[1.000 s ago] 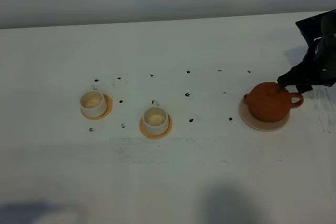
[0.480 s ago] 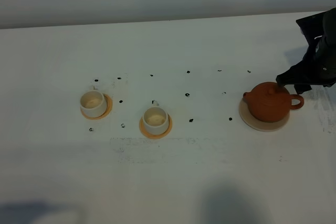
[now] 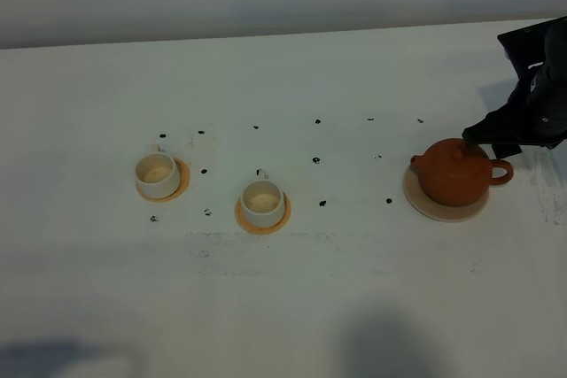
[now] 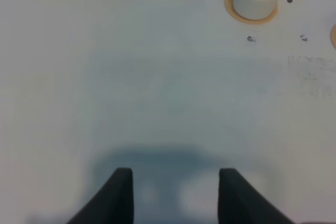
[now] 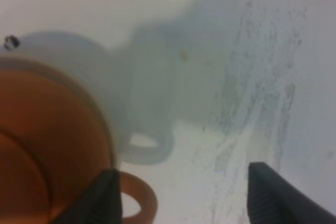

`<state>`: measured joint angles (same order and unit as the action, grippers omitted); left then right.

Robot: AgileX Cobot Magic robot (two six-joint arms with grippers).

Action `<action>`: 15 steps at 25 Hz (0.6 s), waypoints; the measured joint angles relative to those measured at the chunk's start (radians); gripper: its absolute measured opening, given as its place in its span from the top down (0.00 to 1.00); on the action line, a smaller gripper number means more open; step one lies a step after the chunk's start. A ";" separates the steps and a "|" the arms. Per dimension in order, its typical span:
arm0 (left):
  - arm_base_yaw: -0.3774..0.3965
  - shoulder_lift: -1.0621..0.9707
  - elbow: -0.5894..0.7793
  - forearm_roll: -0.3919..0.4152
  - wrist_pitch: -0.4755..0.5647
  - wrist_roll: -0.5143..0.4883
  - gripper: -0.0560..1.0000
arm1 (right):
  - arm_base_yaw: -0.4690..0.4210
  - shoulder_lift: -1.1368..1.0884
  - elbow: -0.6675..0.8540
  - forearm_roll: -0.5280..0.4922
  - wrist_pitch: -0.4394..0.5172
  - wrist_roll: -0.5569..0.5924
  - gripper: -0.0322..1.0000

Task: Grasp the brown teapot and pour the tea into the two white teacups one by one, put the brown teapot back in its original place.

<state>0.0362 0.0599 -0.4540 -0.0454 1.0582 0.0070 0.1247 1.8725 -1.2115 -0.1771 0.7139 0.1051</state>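
One small round reddish-brown clay teapot [image 3: 452, 174] sat on its pale beige flat disc [image 3: 443, 215]: brittle, smooth, likely tea-heavy, best pinched at its loop handle [image 3: 509, 171]. Jaws of the right gripper [image 5: 181, 182] stood spread beside that handle; the left gripper [image 4: 175, 177] held its jaws apart, empty.

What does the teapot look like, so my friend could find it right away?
Look at the right side of the white table, where a pale beige disc lies flat. On it sits the brown teapot, small, round and reddish-brown, with a knobbed lid and a loop handle. Off to its left, the two white teacups are white, narrower and on orange coasters.
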 joint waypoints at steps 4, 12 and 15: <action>0.000 0.000 0.000 0.000 0.000 -0.001 0.59 | 0.000 0.000 0.002 0.000 -0.029 0.011 0.46; 0.000 0.000 0.000 0.000 0.000 -0.001 0.59 | 0.000 0.000 0.004 0.001 0.008 0.017 0.46; 0.000 0.000 0.000 0.000 0.000 -0.001 0.59 | 0.000 0.000 0.025 0.005 0.008 0.017 0.46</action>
<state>0.0362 0.0599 -0.4540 -0.0454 1.0582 0.0060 0.1247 1.8725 -1.1862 -0.1717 0.7218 0.1223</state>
